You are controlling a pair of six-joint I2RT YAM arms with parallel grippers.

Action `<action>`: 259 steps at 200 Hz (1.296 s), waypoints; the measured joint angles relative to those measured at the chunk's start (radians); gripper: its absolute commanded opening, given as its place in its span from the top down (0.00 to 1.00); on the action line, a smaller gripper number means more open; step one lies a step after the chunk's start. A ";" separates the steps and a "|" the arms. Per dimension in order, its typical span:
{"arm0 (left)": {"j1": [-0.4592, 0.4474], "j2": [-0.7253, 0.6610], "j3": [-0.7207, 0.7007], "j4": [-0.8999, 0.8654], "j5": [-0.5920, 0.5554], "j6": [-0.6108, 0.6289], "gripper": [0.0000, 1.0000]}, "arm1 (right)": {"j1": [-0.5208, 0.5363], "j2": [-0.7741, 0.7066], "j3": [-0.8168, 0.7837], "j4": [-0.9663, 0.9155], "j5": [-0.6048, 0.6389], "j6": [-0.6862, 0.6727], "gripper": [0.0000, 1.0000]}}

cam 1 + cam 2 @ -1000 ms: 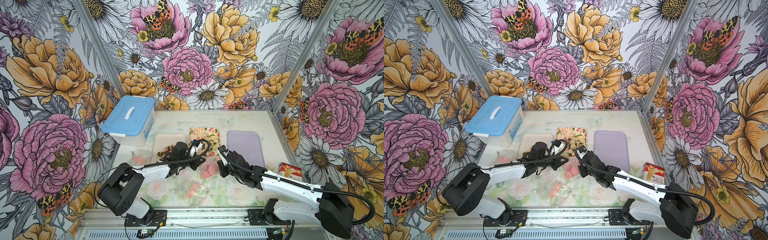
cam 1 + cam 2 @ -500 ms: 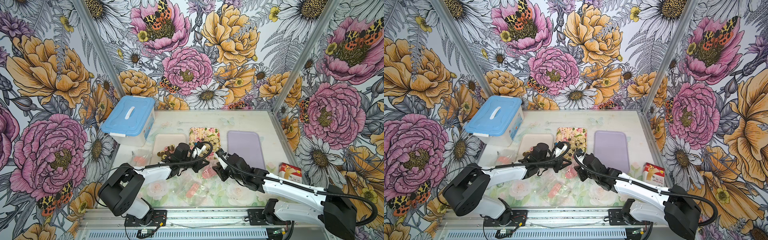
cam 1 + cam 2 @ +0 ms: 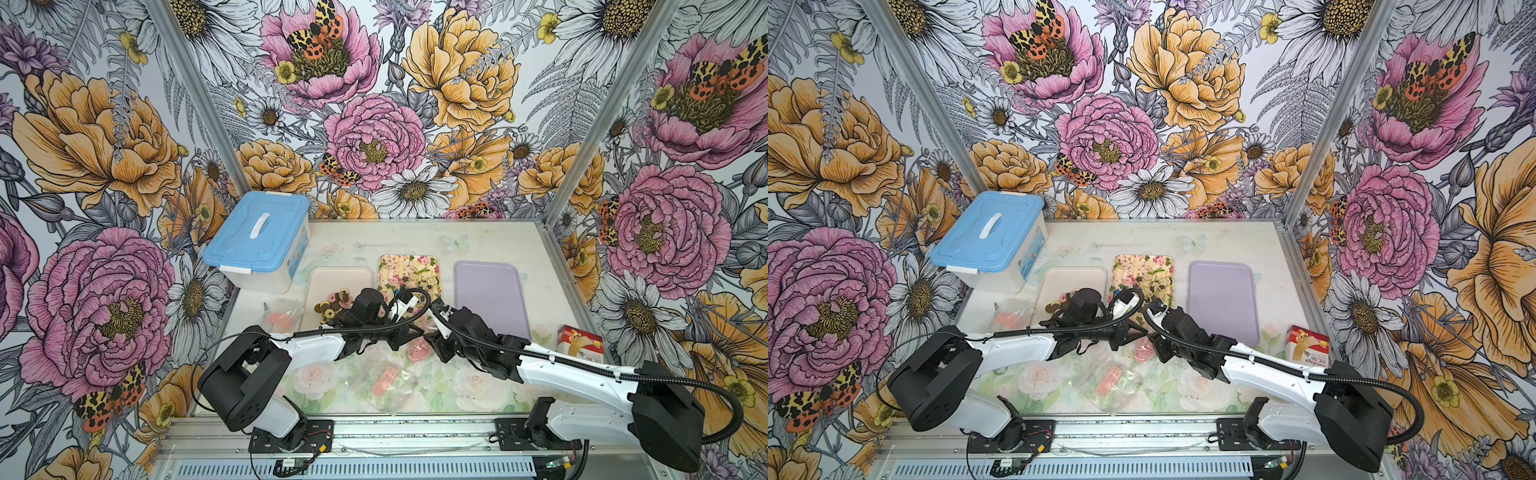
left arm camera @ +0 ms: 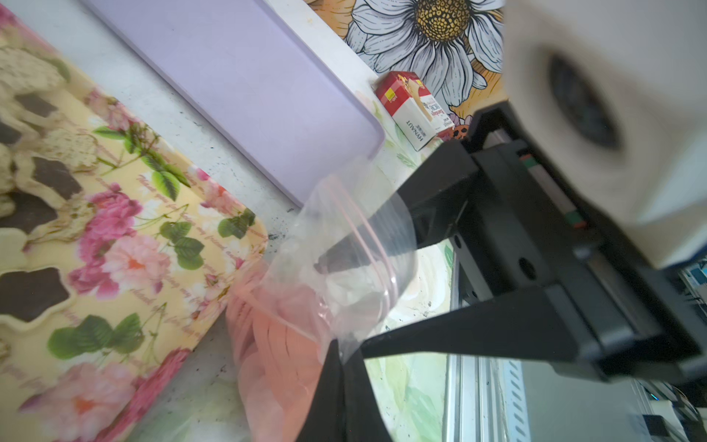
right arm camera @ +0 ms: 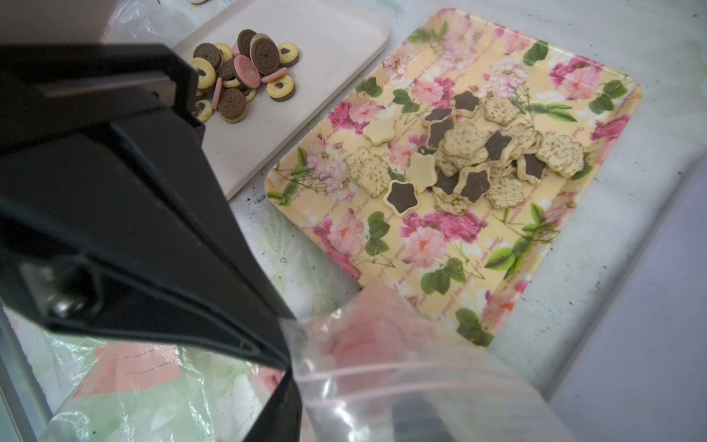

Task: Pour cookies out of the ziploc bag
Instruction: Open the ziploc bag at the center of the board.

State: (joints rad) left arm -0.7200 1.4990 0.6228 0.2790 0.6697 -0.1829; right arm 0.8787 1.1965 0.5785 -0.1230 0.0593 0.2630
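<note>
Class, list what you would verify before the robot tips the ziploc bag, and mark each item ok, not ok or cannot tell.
1. Left pincer shut on the ziploc bag edge: ok.
2. Bag mouth open: ok, it gapes.
3. Right pincer closed on the bag's other wall: not ok; its jaws stand apart, one tip inside the mouth.
4. Pink discs inside the bag: ok.
5. Purple tray bare to receive them: ok.
6. Bag above the purple tray: not ok; it is over the table, off the tray.
</note>
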 measured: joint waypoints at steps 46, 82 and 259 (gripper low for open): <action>-0.002 0.002 0.000 0.000 0.000 0.008 1.00 | 0.000 0.007 0.000 0.005 -0.005 -0.016 0.82; 0.019 0.000 0.000 0.002 -0.029 0.008 1.00 | 0.004 -0.025 -0.003 0.002 -0.021 -0.021 1.00; 0.071 0.004 0.051 -0.036 -0.134 -0.066 1.00 | -0.038 -0.058 -0.005 0.071 0.062 0.061 1.00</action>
State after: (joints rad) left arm -0.6495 1.5032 0.6735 0.2432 0.5362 -0.2489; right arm 0.8406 1.1381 0.5732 -0.0517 0.1211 0.3244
